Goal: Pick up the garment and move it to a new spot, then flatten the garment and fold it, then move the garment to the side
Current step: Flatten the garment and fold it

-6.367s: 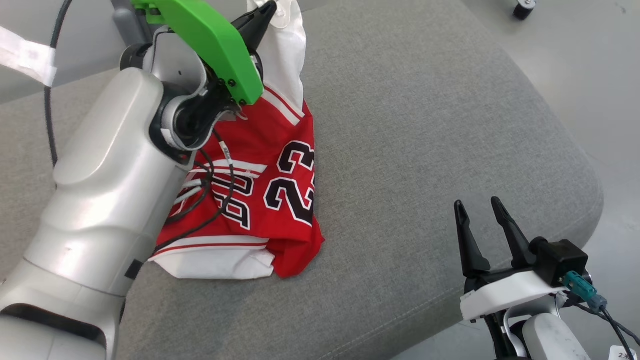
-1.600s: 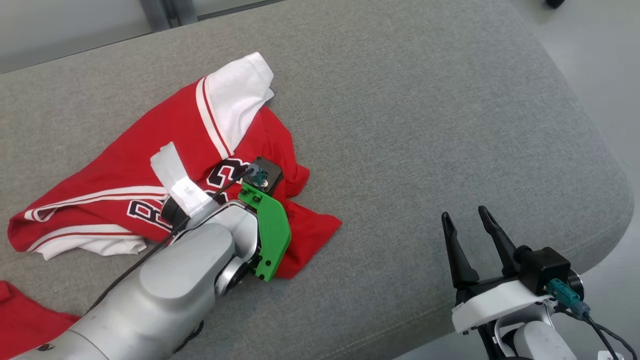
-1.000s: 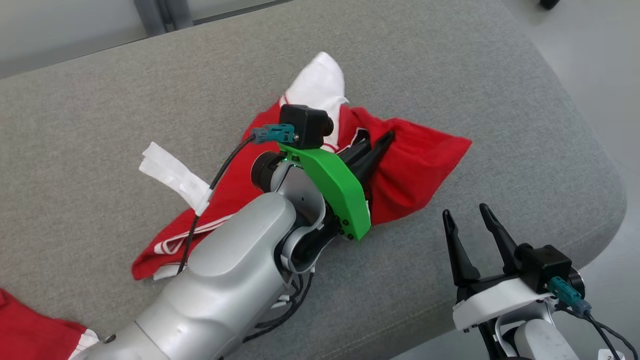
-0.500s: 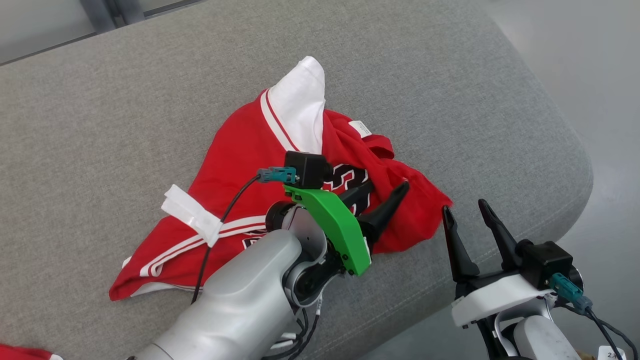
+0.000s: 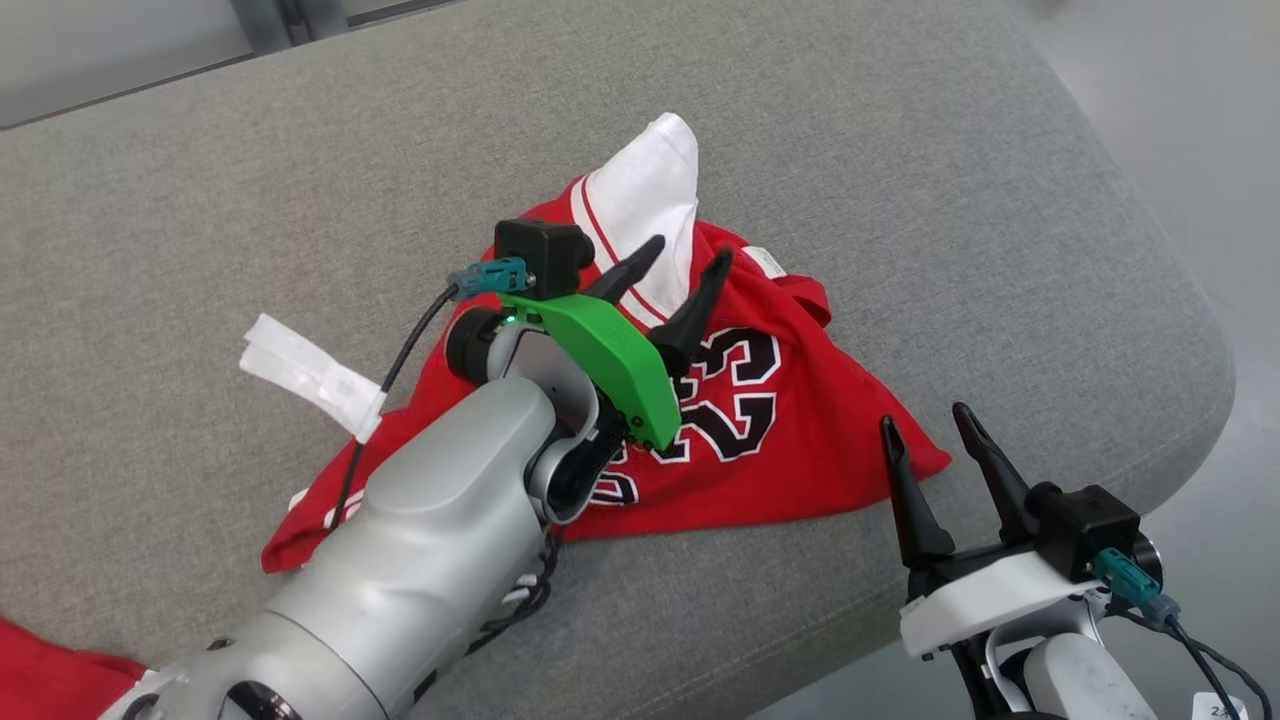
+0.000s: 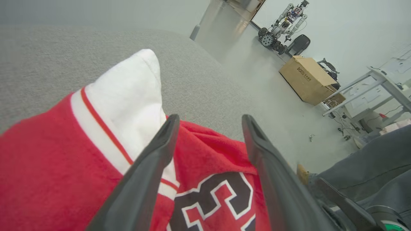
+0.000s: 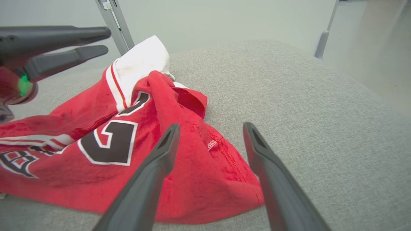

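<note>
The garment [image 5: 770, 440] is a red jersey with a black 23 and a white sleeve [image 5: 650, 190]. It lies crumpled on the grey cushion [image 5: 900, 180]. My left gripper [image 5: 688, 252] hovers open just above the jersey near the white sleeve, nothing between its fingers. In the left wrist view the left gripper [image 6: 210, 117] points over the garment [image 6: 48, 154]. My right gripper [image 5: 923, 418] stands open at the jersey's near right corner, apart from it. In the right wrist view the right gripper [image 7: 211, 125] frames the garment's hem [image 7: 224, 179], and the left gripper [image 7: 106, 40] hangs at upper left.
Another red cloth [image 5: 40, 680] lies at the cushion's near left corner. White tape [image 5: 300, 370] wraps my left arm's cable. The cushion's rounded edge drops to the floor on the right. A cardboard box [image 6: 305, 80] and a person's grey trouser leg [image 6: 369, 160] are beyond.
My left gripper has opened, let go of the garment and moved down and right. The jersey has settled nearer the right gripper with the 23 showing. The camera shifted slightly.
</note>
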`<state>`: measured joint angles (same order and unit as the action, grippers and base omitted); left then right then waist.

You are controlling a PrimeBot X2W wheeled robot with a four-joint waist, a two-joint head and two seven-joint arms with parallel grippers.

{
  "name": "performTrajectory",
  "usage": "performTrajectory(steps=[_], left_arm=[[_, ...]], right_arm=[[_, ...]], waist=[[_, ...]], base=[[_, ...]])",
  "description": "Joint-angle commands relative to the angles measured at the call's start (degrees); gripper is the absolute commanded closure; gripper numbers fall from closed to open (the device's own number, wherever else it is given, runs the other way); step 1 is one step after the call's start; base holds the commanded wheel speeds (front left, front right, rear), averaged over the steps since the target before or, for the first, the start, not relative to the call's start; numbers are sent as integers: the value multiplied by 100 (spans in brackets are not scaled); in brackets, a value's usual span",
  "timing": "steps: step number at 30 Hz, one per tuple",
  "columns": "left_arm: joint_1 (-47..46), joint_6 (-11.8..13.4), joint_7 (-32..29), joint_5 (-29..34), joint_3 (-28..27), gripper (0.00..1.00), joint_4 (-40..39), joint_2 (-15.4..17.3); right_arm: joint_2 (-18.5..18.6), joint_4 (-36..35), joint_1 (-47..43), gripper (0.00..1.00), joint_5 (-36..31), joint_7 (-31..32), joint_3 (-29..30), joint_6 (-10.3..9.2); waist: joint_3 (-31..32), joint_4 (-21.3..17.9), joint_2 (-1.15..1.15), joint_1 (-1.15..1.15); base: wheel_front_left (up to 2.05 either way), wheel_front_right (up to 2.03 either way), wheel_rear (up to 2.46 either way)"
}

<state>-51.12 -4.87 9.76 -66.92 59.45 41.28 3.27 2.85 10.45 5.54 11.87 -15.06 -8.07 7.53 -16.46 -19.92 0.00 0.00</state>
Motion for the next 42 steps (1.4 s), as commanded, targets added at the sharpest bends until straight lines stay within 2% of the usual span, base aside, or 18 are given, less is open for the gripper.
performTrajectory(steps=[1, 8, 12, 13, 14, 17, 25, 31, 34, 35, 36, 37, 38, 42], left_arm=[[-178, 113, -39, 174, 86, 0, 251, 43], [-342, 229, -503, 413, 431, 0, 1041, 61], [-366, 240, -448, 493, 496, 0, 1435, 56], [-293, 147, -567, 393, 505, 10, 1515, 52], [-245, 84, -646, 354, 520, 100, 1564, 43], [-334, -11, -497, 397, 511, 100, 1637, 33], [-678, -69, 141, 430, 353, 100, 1450, 3], [-585, -109, -141, 467, 624, 100, 972, -24], [-453, 0, -316, 529, 838, 100, 753, -24], [-418, 62, -369, 571, 906, 79, 711, -23], [-386, 124, -425, 624, 971, 47, 692, -22], [-356, 186, -465, 673, 1023, 22, 686, -21], [-327, 240, -516, 727, 1062, 0, 698, -22], [-247, 368, -670, 944, 1199, 0, 835, 43]], right_arm=[[9, -15, 72, 0, -55, -18, -4, -7], [10, -55, 143, 0, -22, -18, -30, -7], [9, -78, 113, 0, 20, -18, 3, -8], [8, -83, 98, 0, 22, -18, 10, -7], [9, -85, 90, 0, 19, -18, 17, -8], [9, -97, 69, 0, 19, -18, 56, -7], [8, -78, 3, 0, -28, -18, 113, -7], [10, -42, 41, 0, -48, -18, 85, -8], [10, -30, 54, 0, -45, -18, 77, -7], [10, -32, 55, 0, -45, -18, 76, -7], [10, -35, 54, 0, -46, -18, 75, -8], [10, -39, 54, 0, -46, -18, 68, -7], [9, -49, 53, 0, -43, -18, 57, -8], [9, -78, 70, 0, 10, -18, 44, -7]], waist=[[-51, 26, 0, 0], [-186, -66, 0, 0], [-266, -137, 0, 0], [-277, -149, 0, 0], [-285, -156, 0, 0], [-295, -146, 0, 0], [-165, 98, 0, 0], [-61, 217, 0, 0], [-35, 229, 0, 0], [-30, 226, 0, 0], [-32, 220, 0, 0], [-38, 210, 0, 0], [-54, 194, 0, 0], [-131, 111, 0, 0]], base=[[0, 0, 0], [0, 0, 0], [0, 0, 0], [0, 0, 0], [0, 0, 0], [0, 0, 0], [0, 0, 0], [0, 0, 0], [0, 0, 0], [0, 0, 0], [0, 0, 0], [0, 0, 0], [0, 0, 0], [0, 0, 0]])
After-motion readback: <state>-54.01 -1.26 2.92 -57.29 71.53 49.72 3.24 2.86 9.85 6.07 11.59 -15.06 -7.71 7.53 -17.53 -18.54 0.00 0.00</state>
